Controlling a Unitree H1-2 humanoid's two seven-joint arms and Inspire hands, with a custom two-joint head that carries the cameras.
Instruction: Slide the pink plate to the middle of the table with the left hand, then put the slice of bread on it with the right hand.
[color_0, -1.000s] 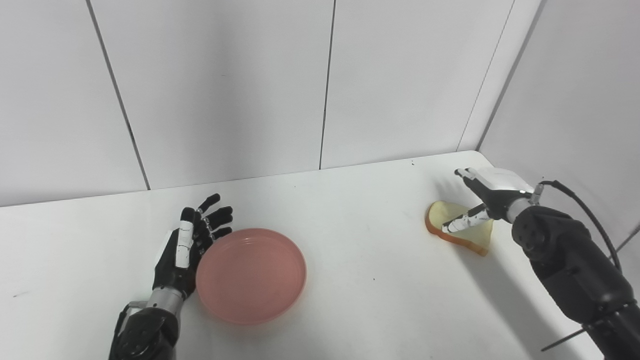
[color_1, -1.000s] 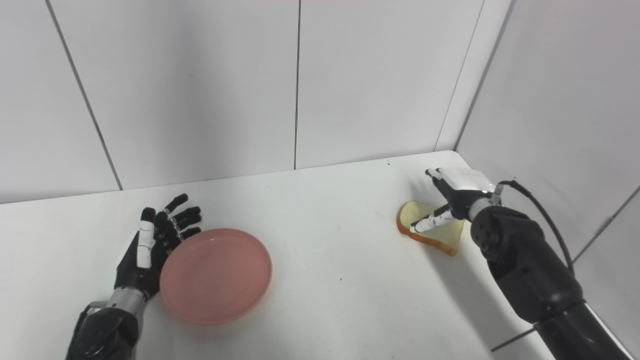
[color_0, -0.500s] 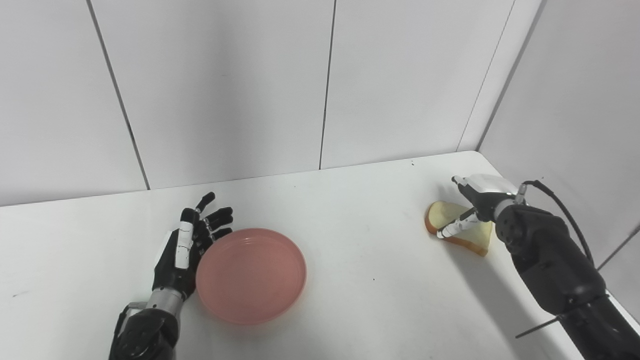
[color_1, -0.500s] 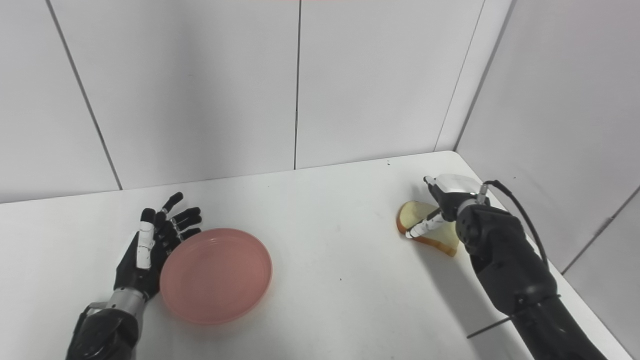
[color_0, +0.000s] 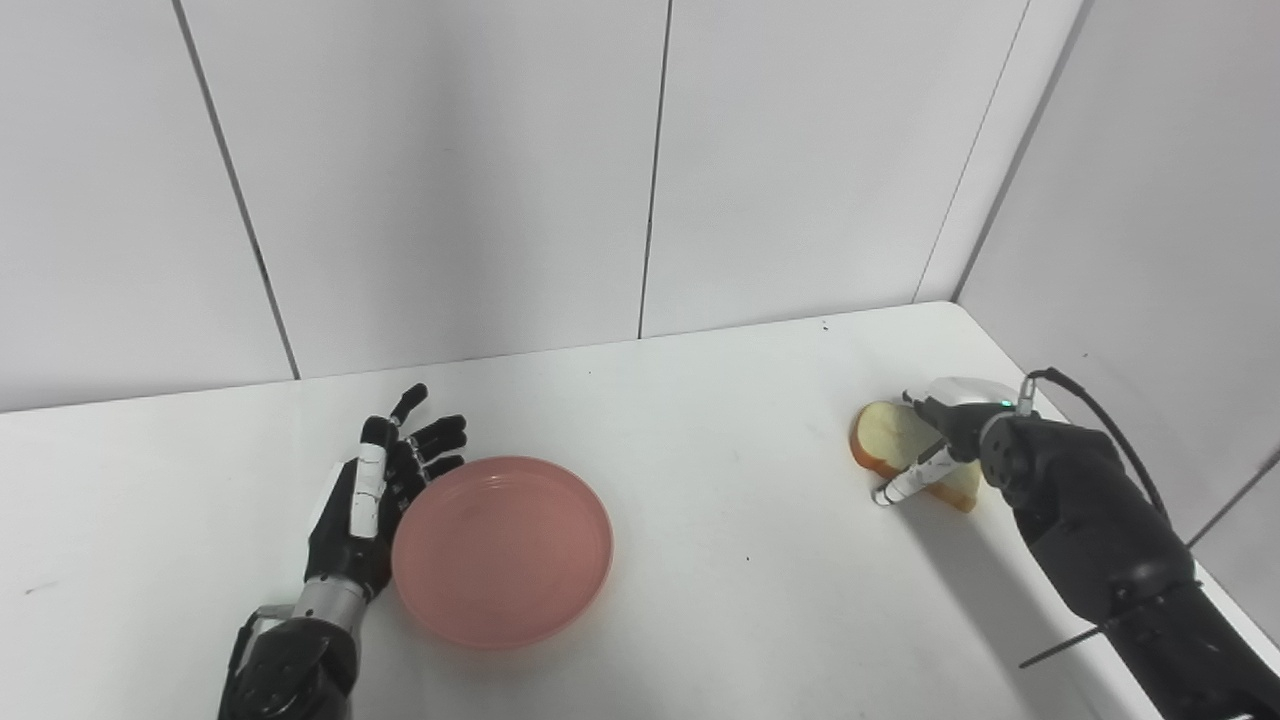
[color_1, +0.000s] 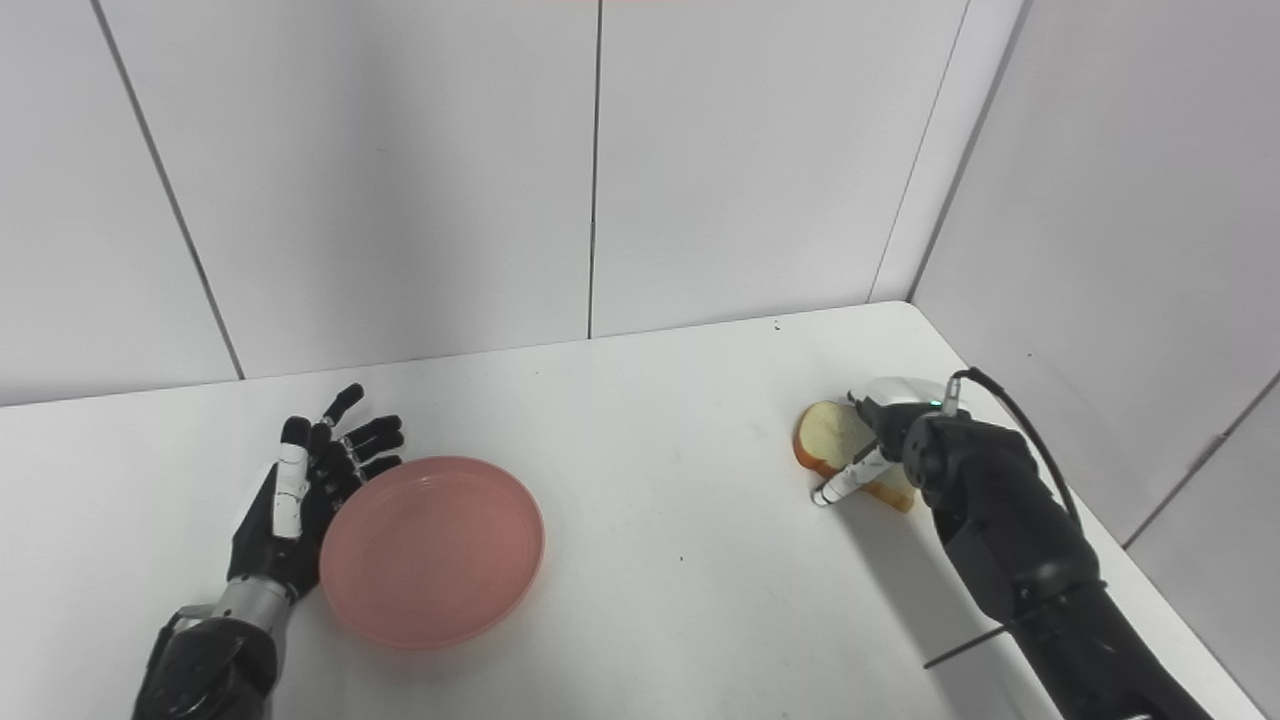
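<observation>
I see my left hand (color_0: 365, 500) resting just beside the left rim of the pink plate (color_0: 502, 549), fingers spread, holding nothing. The plate sits left of the table's (color_0: 720, 520) middle. My right hand (color_0: 945, 432) is down on the bread slice (color_0: 890, 435) by the right wall (color_0: 1150, 250); I cannot tell whether its fingers grip it.

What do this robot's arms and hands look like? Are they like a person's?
Roughly. Both arms are bulky, matte black shells with a silver wrist ring. The left hand is black with a white strip along its thumb and white knuckle dots. The right hand has a glossy white back, a white-tipped thumb, a small green light, and a black cable looping from the wrist.
</observation>
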